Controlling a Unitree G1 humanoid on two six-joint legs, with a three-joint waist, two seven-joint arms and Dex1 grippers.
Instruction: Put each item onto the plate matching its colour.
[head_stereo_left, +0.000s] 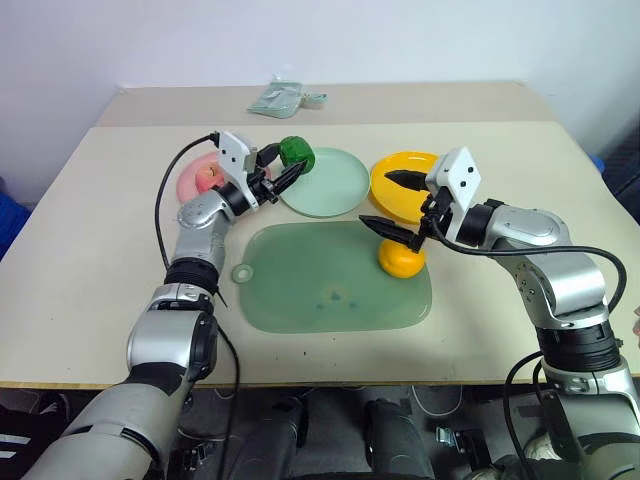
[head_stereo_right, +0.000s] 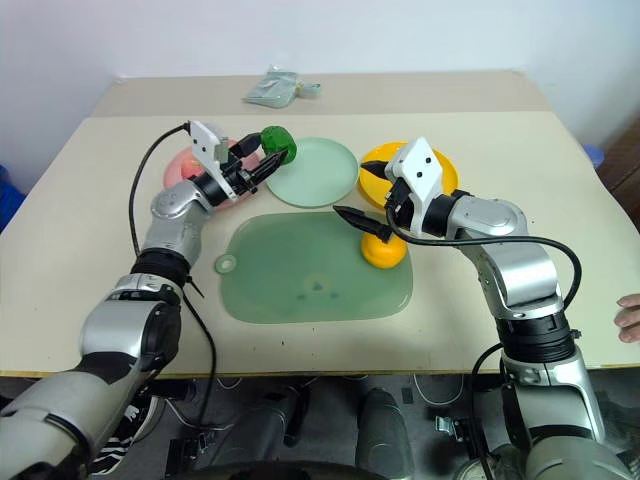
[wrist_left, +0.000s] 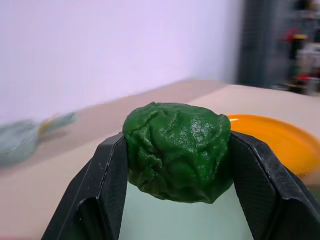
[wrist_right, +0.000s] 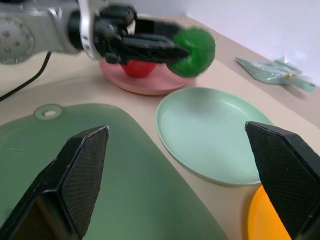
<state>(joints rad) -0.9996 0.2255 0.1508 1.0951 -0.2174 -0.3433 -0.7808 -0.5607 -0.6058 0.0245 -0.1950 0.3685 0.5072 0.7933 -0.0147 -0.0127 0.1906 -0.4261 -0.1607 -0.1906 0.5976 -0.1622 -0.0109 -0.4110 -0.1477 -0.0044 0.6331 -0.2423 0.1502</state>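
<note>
My left gripper (head_stereo_left: 290, 166) is shut on the dark green bumpy ball (head_stereo_left: 298, 150) and holds it in the air over the near-left rim of the mint green plate (head_stereo_left: 335, 188). The red-pink apple (head_stereo_left: 209, 175) lies on the pink plate (head_stereo_left: 190, 184), just behind the left wrist. On the right end of the mat sits the orange (head_stereo_left: 401, 261). My right gripper (head_stereo_left: 375, 198) hangs open just above it, with nothing between its fingers, beside the yellow-orange plate (head_stereo_left: 398, 198). In the left wrist view the ball (wrist_left: 177, 150) is pinched between both fingers.
A large translucent green mat (head_stereo_left: 310, 285) lies in front of the three plates. A small pale green packet (head_stereo_left: 280, 97) rests at the table's far side. A person's hand (head_stereo_right: 628, 318) shows at the right edge of the table.
</note>
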